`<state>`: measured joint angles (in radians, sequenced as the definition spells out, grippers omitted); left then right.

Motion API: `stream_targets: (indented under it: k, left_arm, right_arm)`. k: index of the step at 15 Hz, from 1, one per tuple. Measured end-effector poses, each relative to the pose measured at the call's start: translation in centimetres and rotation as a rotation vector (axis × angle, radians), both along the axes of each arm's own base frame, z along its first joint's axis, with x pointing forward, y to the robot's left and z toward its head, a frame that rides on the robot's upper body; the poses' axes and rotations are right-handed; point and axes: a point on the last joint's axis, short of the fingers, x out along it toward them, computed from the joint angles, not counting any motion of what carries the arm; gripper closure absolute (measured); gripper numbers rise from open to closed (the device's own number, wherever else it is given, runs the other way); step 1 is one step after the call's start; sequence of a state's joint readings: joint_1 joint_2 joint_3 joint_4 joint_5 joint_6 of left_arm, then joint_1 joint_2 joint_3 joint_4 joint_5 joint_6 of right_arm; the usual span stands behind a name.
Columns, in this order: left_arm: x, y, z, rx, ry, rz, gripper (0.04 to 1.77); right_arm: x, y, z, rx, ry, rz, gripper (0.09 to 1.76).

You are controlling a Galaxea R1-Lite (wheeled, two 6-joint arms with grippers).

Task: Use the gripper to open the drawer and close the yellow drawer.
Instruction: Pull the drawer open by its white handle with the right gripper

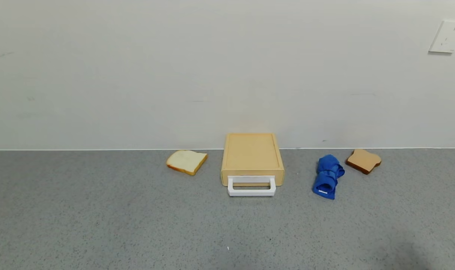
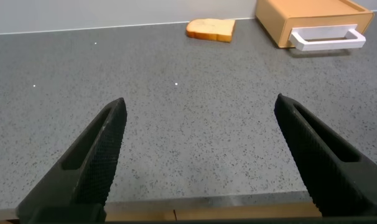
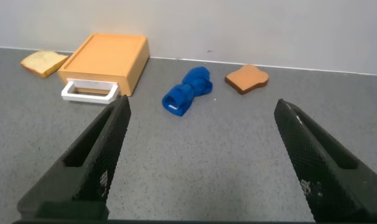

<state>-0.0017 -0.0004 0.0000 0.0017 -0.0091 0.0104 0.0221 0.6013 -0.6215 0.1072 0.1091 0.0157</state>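
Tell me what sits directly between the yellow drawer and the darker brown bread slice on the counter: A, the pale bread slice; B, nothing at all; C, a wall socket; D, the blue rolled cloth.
D: in the head view the blue rolled cloth lies on the counter between the yellow drawer and the darker brown bread slice, while the pale bread slice lies on the drawer's other side.

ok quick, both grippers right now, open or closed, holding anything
Left gripper: open, holding nothing, above bare counter.
Right gripper: open, holding nothing, back from the drawer.
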Motion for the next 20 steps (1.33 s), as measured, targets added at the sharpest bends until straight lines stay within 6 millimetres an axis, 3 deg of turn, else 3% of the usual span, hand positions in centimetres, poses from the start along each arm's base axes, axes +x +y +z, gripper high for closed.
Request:
stream_targets:
  k: [4, 8, 14, 20]
  left_arm:
    - [0.0, 0.0, 0.0, 0.0, 0.0, 0.0, 0.09]
    - [0.0, 0.0, 0.0, 0.0, 0.0, 0.0, 0.09]
    - [0.0, 0.0, 0.0, 0.0, 0.0, 0.0, 0.09]
    - [0.0, 0.0, 0.0, 0.0, 0.0, 0.0, 0.09]
  right_arm:
    - [6.2, 0.5, 2.0, 0.003, 0.144, 0.069, 0.15]
    - [12.8, 2.5, 2.1, -0.017, 0.292, 0.154, 0.15]
    - [20.6, 9.0, -0.6, -0.027, 0.494, 0.246, 0.15]
    - [25.3, 15.4, -4.2, -0.018, 0.626, 0.275, 0.15]
